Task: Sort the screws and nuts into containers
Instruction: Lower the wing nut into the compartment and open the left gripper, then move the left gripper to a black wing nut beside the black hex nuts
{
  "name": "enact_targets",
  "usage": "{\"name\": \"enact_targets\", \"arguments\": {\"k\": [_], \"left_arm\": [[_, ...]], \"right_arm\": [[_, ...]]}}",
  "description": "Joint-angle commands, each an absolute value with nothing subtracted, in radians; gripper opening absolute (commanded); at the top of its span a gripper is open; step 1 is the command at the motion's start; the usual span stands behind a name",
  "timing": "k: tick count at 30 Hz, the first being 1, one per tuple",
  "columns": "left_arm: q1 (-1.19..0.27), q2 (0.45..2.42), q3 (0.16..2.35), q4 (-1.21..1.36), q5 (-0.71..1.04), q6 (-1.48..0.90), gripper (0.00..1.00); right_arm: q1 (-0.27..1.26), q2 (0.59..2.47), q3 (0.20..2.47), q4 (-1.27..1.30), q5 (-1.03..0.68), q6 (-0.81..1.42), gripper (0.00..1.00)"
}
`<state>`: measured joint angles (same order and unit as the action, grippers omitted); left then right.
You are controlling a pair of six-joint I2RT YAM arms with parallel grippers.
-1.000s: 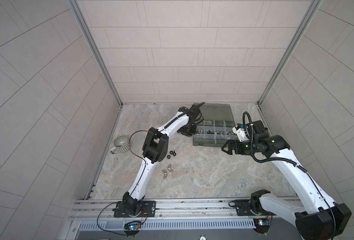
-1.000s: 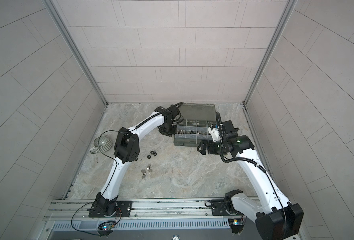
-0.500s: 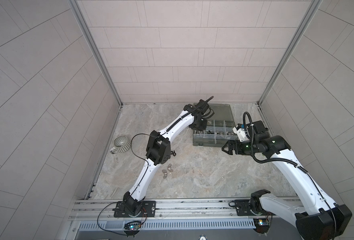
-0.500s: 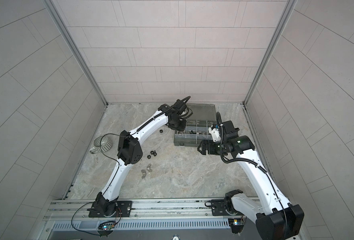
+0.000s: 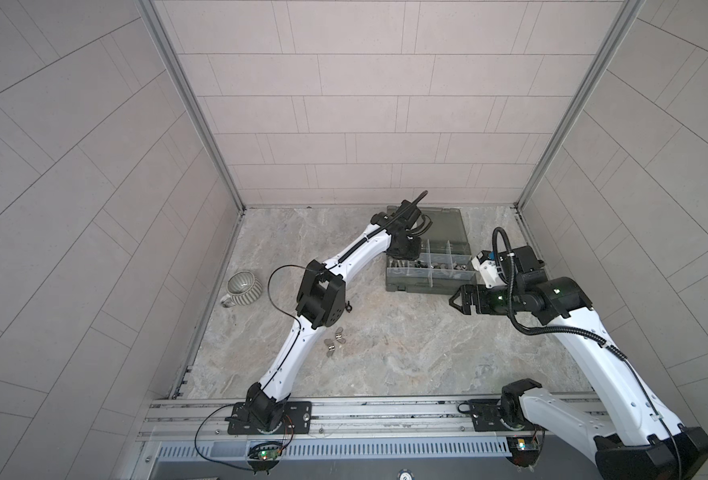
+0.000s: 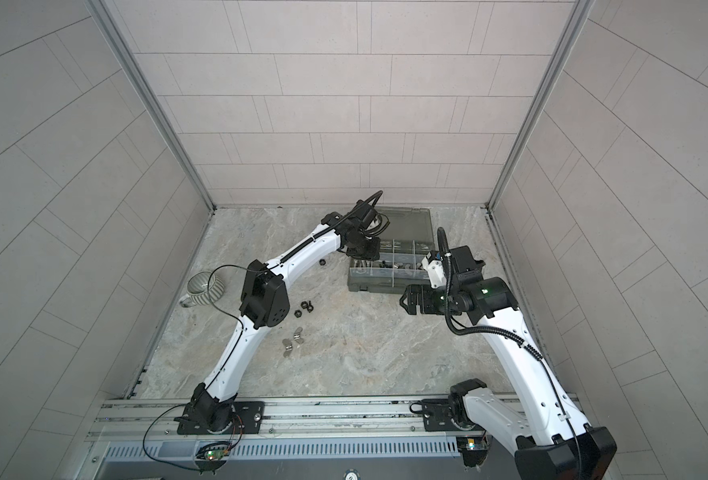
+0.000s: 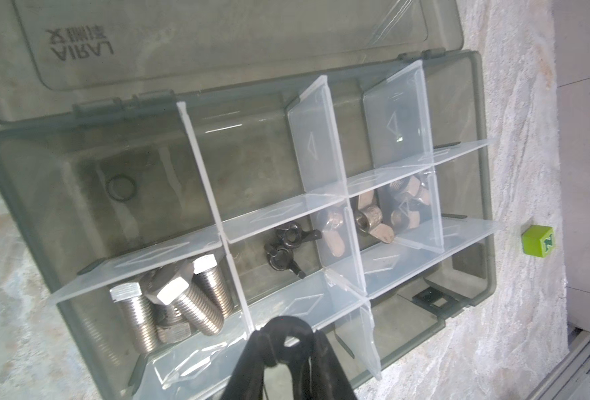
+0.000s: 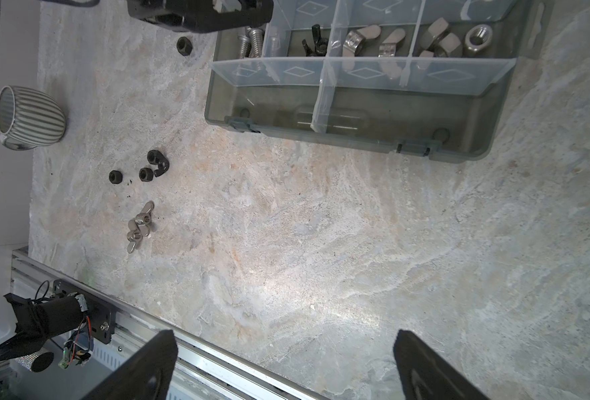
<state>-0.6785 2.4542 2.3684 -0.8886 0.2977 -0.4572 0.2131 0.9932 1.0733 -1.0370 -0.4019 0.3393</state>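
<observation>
A ribbed mug (image 5: pixel 242 286) sits on the marbled worktop (image 5: pixel 406 353) near the left wall; a green cube (image 7: pixel 537 245) (one face lettered) rests there too.

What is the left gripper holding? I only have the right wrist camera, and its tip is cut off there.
Observer: A small black nut; the left gripper is shut on it over the box.
Operator: Anything beside the box that I'm missing?
Observer: A small green cube sits just past the box's end farthest from the bolts.
Operator: Is the lid out of the way?
Observer: Yes, the lid is open, swung back behind the box.
</observation>
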Motion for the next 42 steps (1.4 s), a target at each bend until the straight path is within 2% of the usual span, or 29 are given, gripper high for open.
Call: {"name": "enact_targets", "arguments": {"k": [1, 3, 4, 6, 7, 9, 10, 18, 25, 32, 37, 42], "left_arm": [[-0.686, 2.488, 2.387, -0.862, 0.32, -0.48, 0.23], [-0.689, 2.492, 2.387, -0.857, 0.325, -0.483, 0.24], [-0.689, 2.494, 2.388, -0.854, 0.329, -0.483, 0.29], [-0.69, 2.498, 2.394, -0.85, 0.337, -0.483, 0.52], [-0.691, 2.5, 2.398, -0.847, 0.34, -0.482, 0.61], [-0.691, 2.5, 2.411, -0.839, 0.344, -0.478, 0.7], [-0.69, 2.495, 2.415, -0.835, 0.34, -0.476, 0.71], [-0.684, 2.289, 2.337, -0.831, 0.244, -0.433, 0.7], [-0.643, 1.941, 1.893, -0.913, 0.036, -0.461, 0.7], [-0.622, 1.651, 1.36, -0.874, 0.038, -0.546, 0.64], [-0.623, 1.568, 1.147, -0.79, 0.078, -0.601, 0.64], [-0.624, 1.572, 1.065, -0.712, 0.085, -0.63, 0.64]], "right_arm": [[0.21, 0.972, 1.099, -1.08, -0.372, 0.326, 0.99], [0.21, 0.969, 1.099, -1.084, -0.37, 0.326, 0.99], [0.21, 0.969, 1.101, -1.089, -0.369, 0.324, 0.99], [0.21, 0.969, 1.104, -1.092, -0.365, 0.322, 0.99], [0.211, 0.967, 1.105, -1.096, -0.364, 0.321, 0.99], [0.21, 0.968, 1.108, -1.101, -0.361, 0.319, 0.99], [0.21, 0.967, 1.109, -1.101, -0.361, 0.316, 0.99], [0.21, 0.98, 1.109, -1.084, -0.365, 0.318, 0.99], [0.22, 1.003, 1.077, -1.013, -0.424, 0.344, 0.99], [0.275, 1.019, 1.028, -0.941, -0.457, 0.363, 0.99], [0.313, 1.04, 1.017, -0.916, -0.471, 0.375, 0.99], [0.334, 1.055, 1.036, -0.941, -0.47, 0.353, 0.99]]}}
